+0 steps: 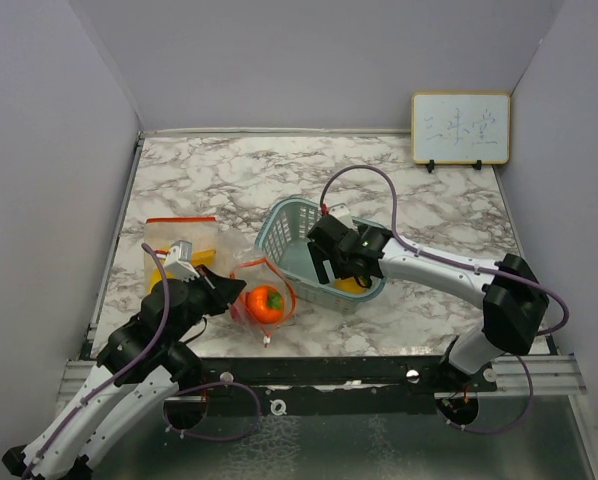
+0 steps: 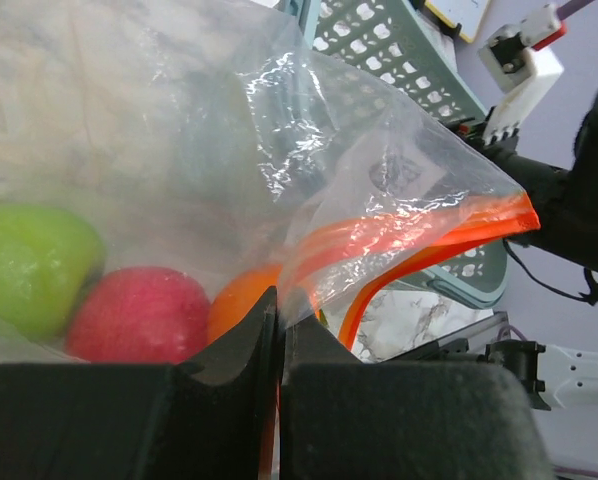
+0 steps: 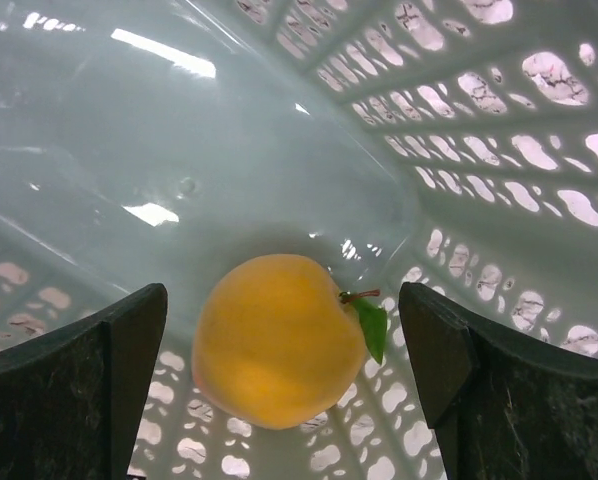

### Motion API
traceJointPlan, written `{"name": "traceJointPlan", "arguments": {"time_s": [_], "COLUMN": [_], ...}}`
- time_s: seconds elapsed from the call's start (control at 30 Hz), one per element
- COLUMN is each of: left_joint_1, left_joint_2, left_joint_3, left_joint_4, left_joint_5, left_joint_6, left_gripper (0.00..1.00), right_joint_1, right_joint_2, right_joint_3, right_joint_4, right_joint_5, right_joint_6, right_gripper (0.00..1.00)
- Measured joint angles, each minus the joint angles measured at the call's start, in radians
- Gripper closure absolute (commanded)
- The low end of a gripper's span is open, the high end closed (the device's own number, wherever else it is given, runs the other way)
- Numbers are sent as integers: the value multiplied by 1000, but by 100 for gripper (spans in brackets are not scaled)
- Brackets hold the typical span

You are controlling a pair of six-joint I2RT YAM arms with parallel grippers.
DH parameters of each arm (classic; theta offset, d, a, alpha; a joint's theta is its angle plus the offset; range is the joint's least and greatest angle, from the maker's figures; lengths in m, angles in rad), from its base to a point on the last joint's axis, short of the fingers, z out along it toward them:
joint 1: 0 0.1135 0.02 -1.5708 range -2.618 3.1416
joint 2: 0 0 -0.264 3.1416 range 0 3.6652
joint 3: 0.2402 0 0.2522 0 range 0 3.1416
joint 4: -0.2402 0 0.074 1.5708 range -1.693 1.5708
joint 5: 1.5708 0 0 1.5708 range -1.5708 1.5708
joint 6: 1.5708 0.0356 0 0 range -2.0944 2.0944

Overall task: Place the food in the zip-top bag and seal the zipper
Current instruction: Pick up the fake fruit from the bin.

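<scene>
The clear zip-top bag [image 1: 194,250] lies at the left, its orange-red zipper [image 2: 429,240] curving open toward the teal basket [image 1: 291,228]. My left gripper [image 1: 224,285] is shut on the bag's mouth edge [image 2: 279,300]. Through the plastic I see a green fruit [image 2: 29,265], a red ball [image 2: 139,315] and an orange one [image 2: 241,305], the last also in the top view [image 1: 266,303]. My right gripper [image 3: 282,300] is open inside the basket, its fingers on either side of a yellow round fruit [image 3: 279,340] with a green leaf, not touching it. That fruit also shows in the top view [image 1: 351,285].
The basket wall [image 3: 229,130] surrounds the right gripper closely. A small whiteboard [image 1: 460,128] leans on the back wall at the right. Grey walls close in the marble table [image 1: 229,180] on three sides. The right arm [image 1: 449,270] reaches across from the right.
</scene>
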Motion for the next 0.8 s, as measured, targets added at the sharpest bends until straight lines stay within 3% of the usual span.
{"name": "traceJointPlan", "arguments": {"time_s": [0.33, 0.57, 0.8], "left_joint_1": [0, 0, 0], "left_joint_2": [0, -4, -14], "left_joint_3": [21, 21, 21], "left_joint_4": [-1, -3, -11], "left_joint_5": [-1, -2, -9], "left_joint_6": [5, 5, 6], "left_gripper": [100, 100, 100], "right_joint_1": [-32, -58, -79], "right_joint_2": [63, 97, 96], "right_joint_3": [-27, -31, -10], "right_joint_4": [0, -6, -14], "right_joint_5": [-90, -163, -186], "right_joint_6": [-47, -113, -134], "right_gripper": [3, 61, 85]}}
